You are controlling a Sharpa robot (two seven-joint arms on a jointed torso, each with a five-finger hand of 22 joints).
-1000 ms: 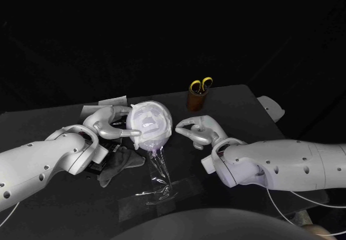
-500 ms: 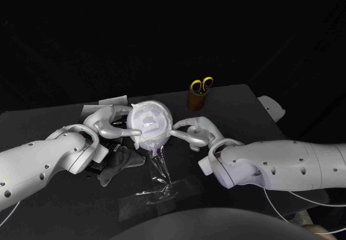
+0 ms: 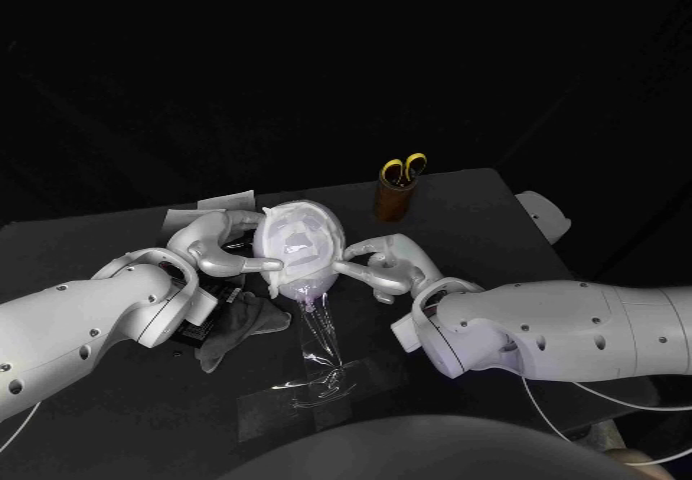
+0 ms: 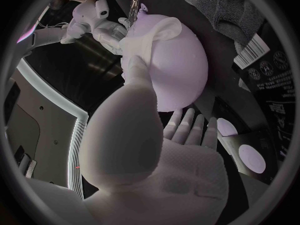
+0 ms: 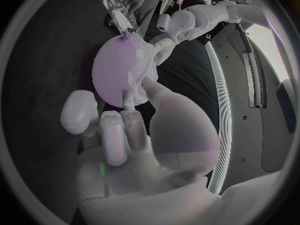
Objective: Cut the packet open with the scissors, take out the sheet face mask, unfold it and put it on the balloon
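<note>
- Left hand (image 3: 224,248) cups the balloon's (image 4: 187,60) side; right hand (image 3: 382,262), opposite, pinches the sheet face mask's (image 3: 300,235) edge.
- Mask looks wet, limp and tearable; I'd hold its rim gently.

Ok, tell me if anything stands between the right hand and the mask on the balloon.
Nothing visible does. The right hand has its fingertips at the edge of the mask on the balloon, the left hand on the opposite side. The scissors stand in a holder farther back, clear.
</note>
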